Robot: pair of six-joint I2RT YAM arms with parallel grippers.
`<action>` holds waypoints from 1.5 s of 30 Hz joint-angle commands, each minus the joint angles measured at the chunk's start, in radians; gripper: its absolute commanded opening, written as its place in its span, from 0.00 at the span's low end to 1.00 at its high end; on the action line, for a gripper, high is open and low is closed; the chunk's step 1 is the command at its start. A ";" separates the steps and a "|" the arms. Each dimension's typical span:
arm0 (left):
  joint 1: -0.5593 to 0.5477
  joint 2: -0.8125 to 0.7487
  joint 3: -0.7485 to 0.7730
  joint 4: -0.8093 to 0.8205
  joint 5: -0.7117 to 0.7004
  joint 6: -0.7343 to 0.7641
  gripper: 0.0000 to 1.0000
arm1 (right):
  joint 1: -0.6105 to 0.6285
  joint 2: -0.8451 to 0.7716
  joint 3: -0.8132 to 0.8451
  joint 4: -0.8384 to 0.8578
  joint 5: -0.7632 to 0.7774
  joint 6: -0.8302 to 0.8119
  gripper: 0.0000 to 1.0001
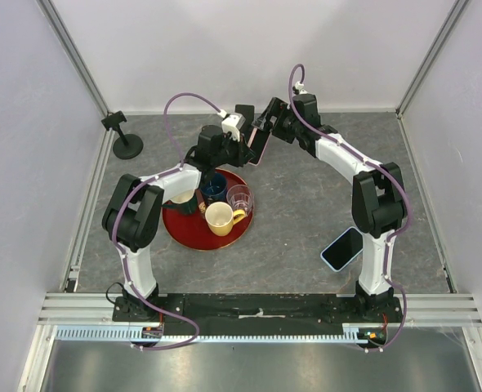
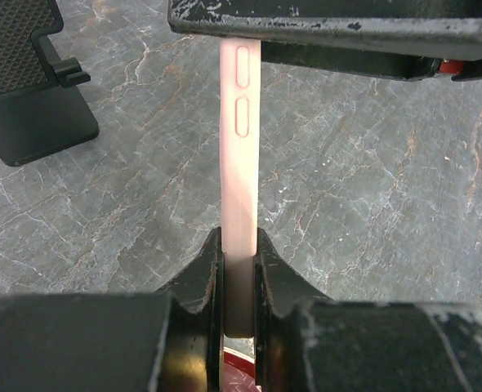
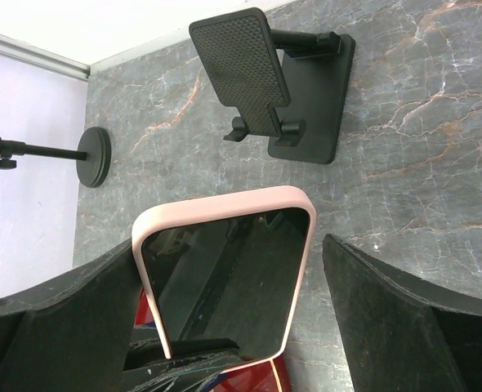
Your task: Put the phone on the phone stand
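A phone (image 1: 260, 149) in a pink case is held up on edge above the table, with my left gripper (image 1: 246, 152) shut on its lower end. The left wrist view shows its pink side edge (image 2: 241, 163) with two buttons rising from between my fingers (image 2: 198, 282). My right gripper (image 3: 233, 318) is open, one finger on each side of the phone's dark screen (image 3: 225, 278), the right one clearly apart from it. The black phone stand (image 3: 261, 82) stands empty on the table just beyond the phone, also seen in the top view (image 1: 244, 113) and the left wrist view (image 2: 29, 82).
A red tray (image 1: 194, 237) with several cups lies under my left arm. A second phone (image 1: 342, 249) in a light blue case lies flat by the right arm's base. A small black round-based post (image 1: 127, 139) stands at the far left, near the wall.
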 commanded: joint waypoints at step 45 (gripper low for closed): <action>0.062 -0.165 -0.116 0.296 0.040 -0.079 0.02 | 0.024 -0.049 -0.075 0.246 -0.018 0.041 0.98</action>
